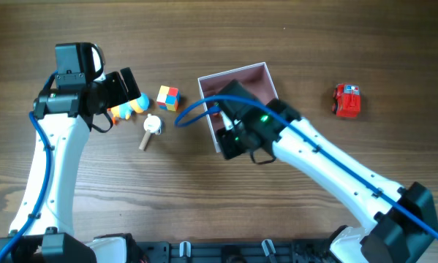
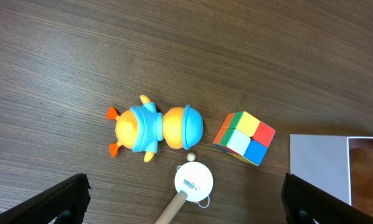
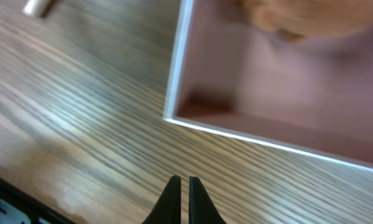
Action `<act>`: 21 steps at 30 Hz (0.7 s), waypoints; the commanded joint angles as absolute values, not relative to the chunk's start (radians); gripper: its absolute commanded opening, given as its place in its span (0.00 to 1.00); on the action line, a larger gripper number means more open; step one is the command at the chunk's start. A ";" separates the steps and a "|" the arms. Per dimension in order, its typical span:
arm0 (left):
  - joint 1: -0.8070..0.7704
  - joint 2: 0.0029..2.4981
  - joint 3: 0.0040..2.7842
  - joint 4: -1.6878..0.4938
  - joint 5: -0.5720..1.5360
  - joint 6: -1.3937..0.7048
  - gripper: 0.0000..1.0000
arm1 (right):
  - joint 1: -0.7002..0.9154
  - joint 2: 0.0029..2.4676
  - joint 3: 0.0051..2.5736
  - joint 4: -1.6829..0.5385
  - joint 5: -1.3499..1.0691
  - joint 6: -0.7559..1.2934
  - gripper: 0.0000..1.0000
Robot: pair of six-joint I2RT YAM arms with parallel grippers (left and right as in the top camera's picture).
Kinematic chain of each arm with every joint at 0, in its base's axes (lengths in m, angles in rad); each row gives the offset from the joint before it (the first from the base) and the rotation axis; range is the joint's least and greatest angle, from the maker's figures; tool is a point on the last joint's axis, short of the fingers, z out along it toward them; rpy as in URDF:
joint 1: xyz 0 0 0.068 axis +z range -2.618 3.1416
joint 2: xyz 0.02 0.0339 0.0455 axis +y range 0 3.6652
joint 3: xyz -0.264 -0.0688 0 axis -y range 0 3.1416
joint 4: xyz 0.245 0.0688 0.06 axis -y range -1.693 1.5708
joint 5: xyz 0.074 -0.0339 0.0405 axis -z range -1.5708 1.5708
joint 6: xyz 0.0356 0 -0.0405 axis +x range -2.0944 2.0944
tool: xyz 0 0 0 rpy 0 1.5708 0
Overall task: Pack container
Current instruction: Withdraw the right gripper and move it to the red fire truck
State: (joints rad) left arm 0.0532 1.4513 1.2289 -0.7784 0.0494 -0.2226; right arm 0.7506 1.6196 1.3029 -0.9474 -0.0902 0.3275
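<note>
Container (image 1: 251, 81): square shallow cardboard box with white outer walls and a dusty pink inside, no lid. It sits flat and upright, open side up, near the centre of the worktop (image 1: 292, 44), turned slightly off the worktop edges. Its near half is hidden in the overhead view. The left wrist view shows one white corner (image 2: 317, 167). The right wrist view shows a corner and the pink walls (image 3: 286, 81).

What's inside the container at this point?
Inside the container, the right wrist view shows bare pink floor and one blurred orange-tan object at the far side, unidentifiable. Overhead, the right arm covers most of the box, so the rest is hidden.
</note>
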 commanded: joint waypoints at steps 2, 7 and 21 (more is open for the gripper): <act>0.049 1.450 1.250 -0.776 0.040 -0.210 1.00 | 0.778 1.631 1.202 -0.845 -0.102 0.348 0.04; 0.049 1.450 1.250 -0.776 0.040 -0.210 1.00 | 0.778 1.631 1.105 -0.738 -0.086 0.351 0.04; 0.049 1.450 1.250 -0.776 0.040 -0.210 1.00 | 0.778 1.641 1.021 -0.413 -0.028 0.344 0.04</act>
State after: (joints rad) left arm 0.0532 1.4513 1.2289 -0.7784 0.0494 -0.2226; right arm 0.7757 1.6199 1.0309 -0.4362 -0.0849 0.3355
